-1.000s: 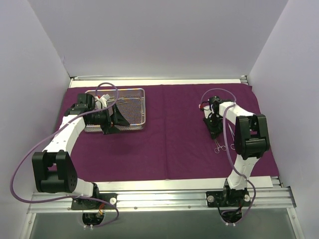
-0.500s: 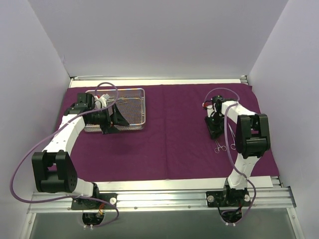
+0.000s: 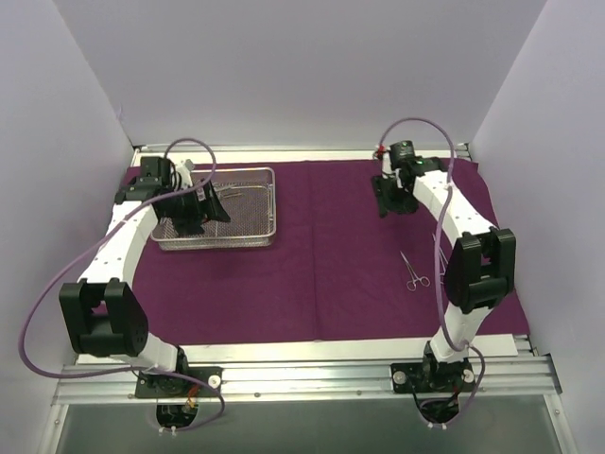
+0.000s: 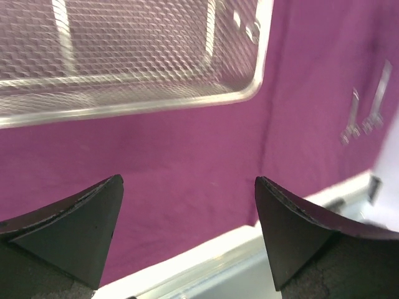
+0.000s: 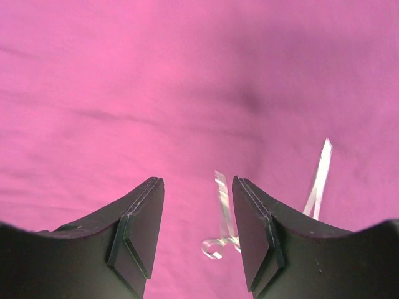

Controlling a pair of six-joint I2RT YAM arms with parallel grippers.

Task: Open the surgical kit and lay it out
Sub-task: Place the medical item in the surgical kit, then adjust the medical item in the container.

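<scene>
Left gripper [image 4: 188, 184] is spread wide with nothing in it, hovering over the mesh tray [image 3: 236, 243] at the far left of the purple cloth [image 3: 321, 293]. Right gripper [image 5: 197, 180] is partly open, empty too, at far right. The steel instruments [image 3: 414, 270] lie nearer on the cloth.

Pale enclosure walls [image 3: 284, 66], aluminium rail [image 3: 312, 378] along near edge
</scene>
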